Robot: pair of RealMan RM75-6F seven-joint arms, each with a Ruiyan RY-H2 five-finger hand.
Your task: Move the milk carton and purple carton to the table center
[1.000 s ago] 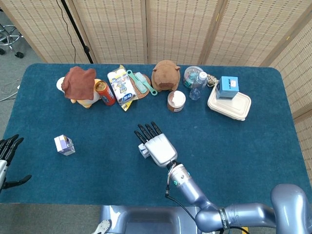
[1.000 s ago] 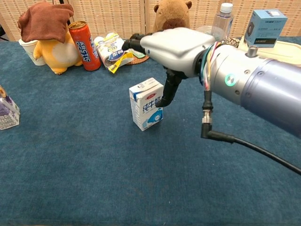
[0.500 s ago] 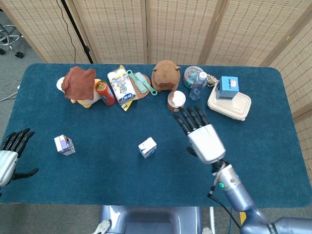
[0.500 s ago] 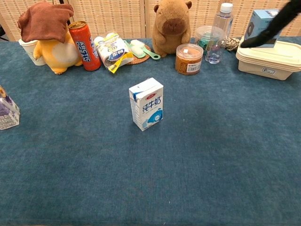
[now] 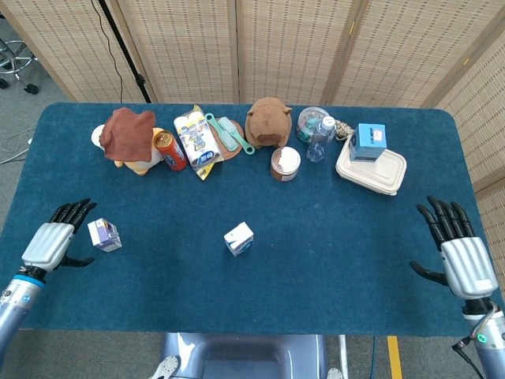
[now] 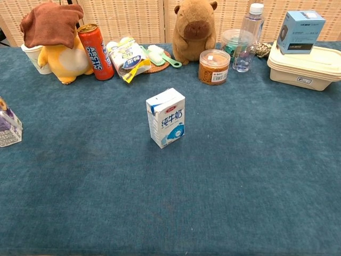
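Right robot hand [image 5: 463,254] withdrawn, purple carton [image 6: 7,128] cropped

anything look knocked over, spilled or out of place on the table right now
Nothing is spilled or damaged. The milk carton stands upright near the table centre, turned at an angle to the table edge. The purple carton still sits far out at the left side, beside the open left hand. A brown cloth draped over the yellow plush toy looks odd.
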